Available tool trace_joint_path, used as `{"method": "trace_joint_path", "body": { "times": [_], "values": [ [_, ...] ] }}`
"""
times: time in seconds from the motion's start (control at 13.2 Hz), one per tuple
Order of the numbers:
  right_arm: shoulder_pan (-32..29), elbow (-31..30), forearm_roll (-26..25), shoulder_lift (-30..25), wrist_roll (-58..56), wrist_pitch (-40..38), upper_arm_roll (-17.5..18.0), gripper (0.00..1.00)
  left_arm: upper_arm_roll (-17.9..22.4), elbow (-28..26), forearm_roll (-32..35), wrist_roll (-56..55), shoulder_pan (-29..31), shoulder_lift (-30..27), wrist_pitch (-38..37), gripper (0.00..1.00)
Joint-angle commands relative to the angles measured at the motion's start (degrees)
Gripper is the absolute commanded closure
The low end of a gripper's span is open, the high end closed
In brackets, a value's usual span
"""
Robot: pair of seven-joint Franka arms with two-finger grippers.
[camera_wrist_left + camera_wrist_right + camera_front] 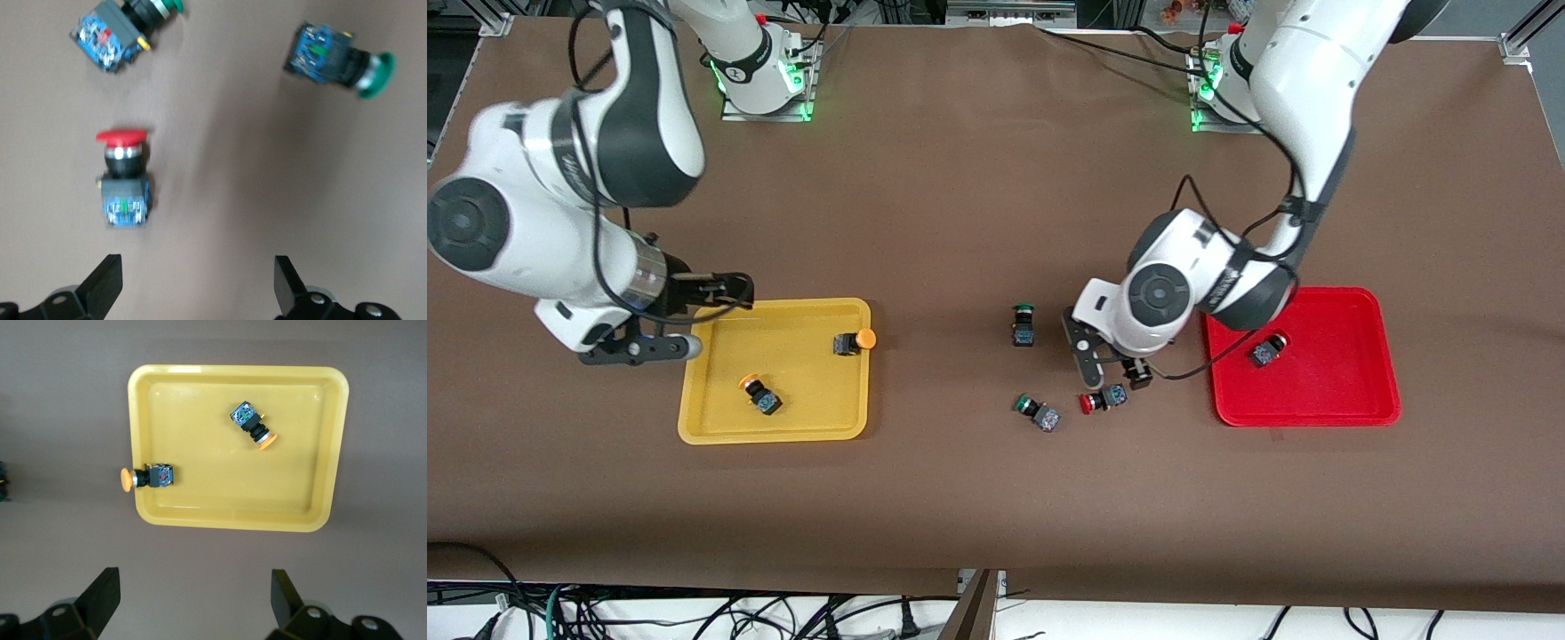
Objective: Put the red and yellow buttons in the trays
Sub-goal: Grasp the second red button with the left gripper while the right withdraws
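One red button (pixel 1103 400) lies on its side on the table between the trays, and it shows in the left wrist view (pixel 123 180). My left gripper (pixel 1113 380) is open and empty over the table just beside it, as the left wrist view (pixel 198 280) shows. A second red button (pixel 1268 349) lies in the red tray (pixel 1334 373). The yellow tray (pixel 800 391) holds one orange-yellow button (pixel 760 394). The other orange-yellow button (pixel 854 341) lies with its cap over the rim. My right gripper (pixel 710 318) is open and empty over the yellow tray's edge at the right arm's end.
Two green-capped buttons lie on the table. One green button (pixel 1024 324) is farther from the front camera than the loose red button. The other green button (pixel 1038 412) lies close beside that red button. Both also show in the left wrist view, one (pixel 337 59) apart from the other (pixel 117 33).
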Motion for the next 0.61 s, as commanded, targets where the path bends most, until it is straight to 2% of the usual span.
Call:
{"method": "trace_joint_path", "body": {
  "times": [0.0,0.23,0.3,0.38,0.46,0.53],
  "values": [
    [0.2,-6.7,-2.6,-10.3,-0.8,-1.3,-1.1,0.0,0.8,2.8,5.2,-0.4,0.0,3.0,3.3,0.0],
    [-0.3,-12.2,-8.6,-17.1,0.8,-1.4,0.6,0.0,1.0,2.9,11.8,-0.7,-0.5,5.3,8.7,0.0],
    [-5.2,-12.4,-9.0,-17.8,2.0,-1.9,5.0,0.0,1.5,3.3,12.9,-1.2,-0.5,6.5,10.8,0.0],
    [-11.6,-12.2,-9.6,-17.9,2.6,-2.9,11.9,0.0,1.7,5.7,12.7,-2.1,-0.4,8.2,12.3,0.0],
    [-16.5,-12.1,-11.4,-18.8,2.8,-2.8,17.1,0.0,1.7,6.1,12.6,-2.6,-0.3,8.4,12.2,0.0],
    [-18.7,-12.6,-12.3,-19.3,3.2,-2.7,19.9,0.0,1.7,6.1,12.5,-2.7,0.0,8.4,12.2,0.0]
  ]
}}
